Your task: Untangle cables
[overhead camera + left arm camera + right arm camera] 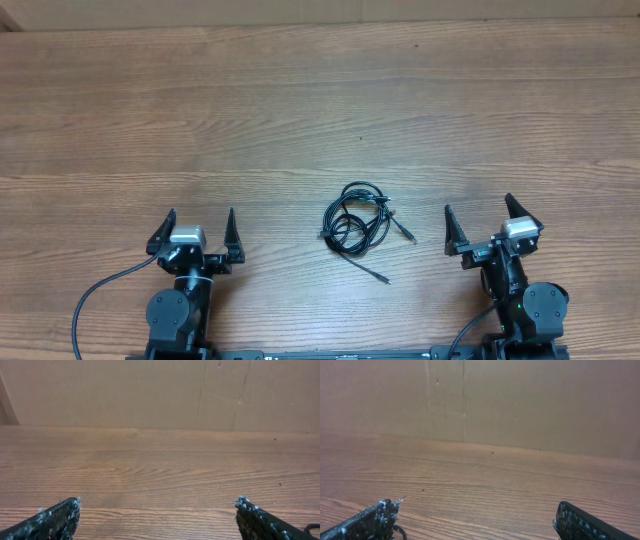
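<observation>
The cables (357, 222) lie as one small tangled bundle of thin black cords on the wooden table (320, 110), between the two arms, with plug ends trailing toward the lower right. My left gripper (196, 228) is open and empty, well to the left of the bundle. My right gripper (490, 215) is open and empty, to the right of the bundle. In the left wrist view the open fingers (157, 510) frame bare wood, with a bit of cord at the far right edge (312, 527). In the right wrist view the fingers (475, 515) are open, with a loop of cord (400, 532) by the left finger.
A brown cardboard wall (160, 390) stands along the table's far edge and also shows in the right wrist view (520, 400). The thicker black arm cable (95, 295) loops beside the left arm's base.
</observation>
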